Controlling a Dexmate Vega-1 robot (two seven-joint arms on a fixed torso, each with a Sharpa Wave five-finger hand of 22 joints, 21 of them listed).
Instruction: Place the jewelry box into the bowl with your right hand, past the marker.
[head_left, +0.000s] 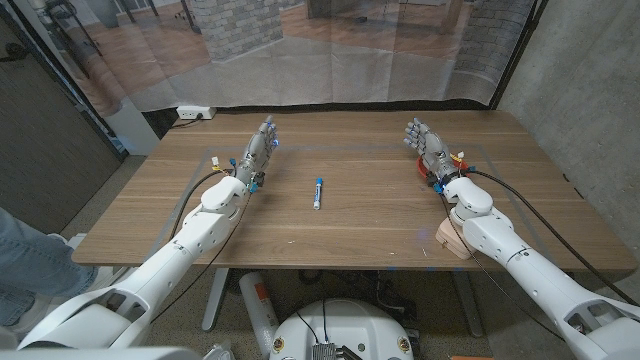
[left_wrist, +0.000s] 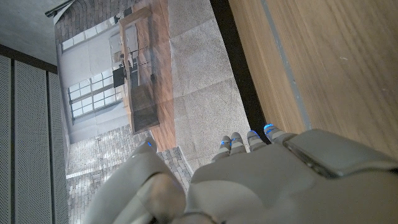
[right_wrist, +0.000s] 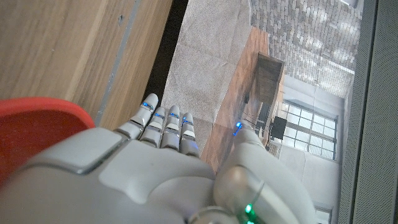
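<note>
I see the marker (head_left: 317, 192) lying in the middle of the table (head_left: 380, 225). My left hand (head_left: 258, 150) and right hand (head_left: 430, 150) hold nothing, fingers straight. A red thing (right_wrist: 31, 134) shows beside my right hand.

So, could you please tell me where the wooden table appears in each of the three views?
Head view: the table spans the middle.
Left wrist view: the table runs beside the left hand.
Right wrist view: the table runs beside the right hand.
Shared landmark: the printed backdrop.
</note>
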